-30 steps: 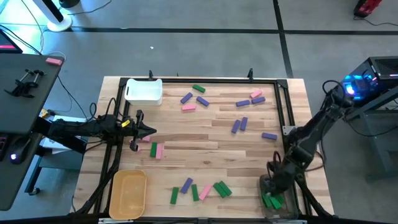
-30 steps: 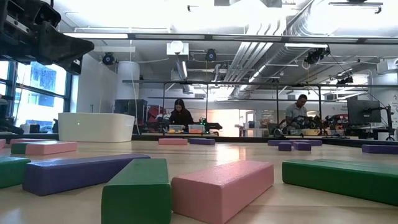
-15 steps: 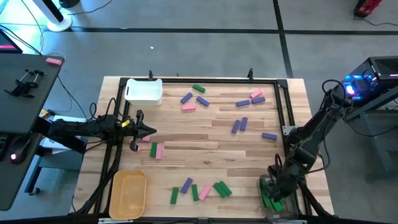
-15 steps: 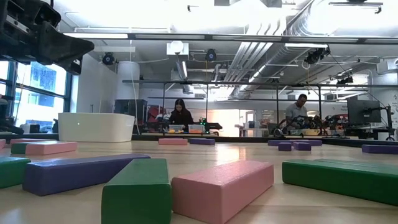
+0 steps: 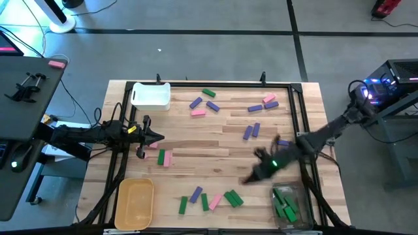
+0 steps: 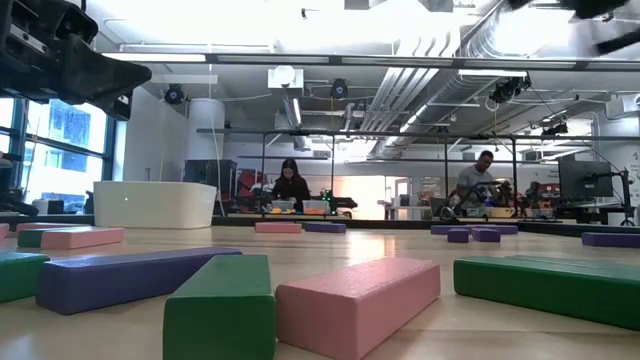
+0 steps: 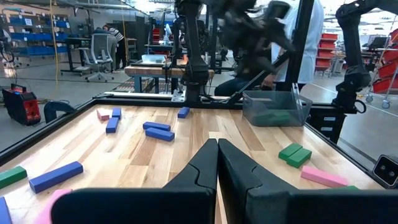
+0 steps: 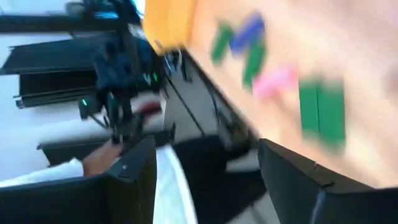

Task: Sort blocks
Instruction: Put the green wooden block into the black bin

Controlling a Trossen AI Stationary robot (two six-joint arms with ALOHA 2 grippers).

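Green, purple and pink blocks lie flat and scattered on the wooden table (image 5: 215, 140). A green pair (image 5: 233, 198) lies near the front edge and shows blurred in the right wrist view (image 8: 321, 115). More green blocks (image 5: 285, 203) lie in the clear bin (image 5: 288, 222) at the front right. My right gripper (image 5: 253, 167) hangs open and blurred above the table, left of that bin, with nothing between its fingers (image 8: 205, 143). My left gripper (image 5: 155, 137) waits shut at the left side, next to a pink block (image 5: 152, 145); its fingers are pressed together (image 7: 217, 149).
A white bin (image 5: 151, 95) stands at the far left corner and a yellow bin (image 5: 134, 203) at the near left corner. A black frame (image 5: 295, 104) borders the table. People work at benches in the room behind (image 6: 291, 185).
My right gripper has left the clear bin at the front right and swung quickly up and toward the table's left, over the bare wood beyond the green pair. Green blocks stay in the bin.
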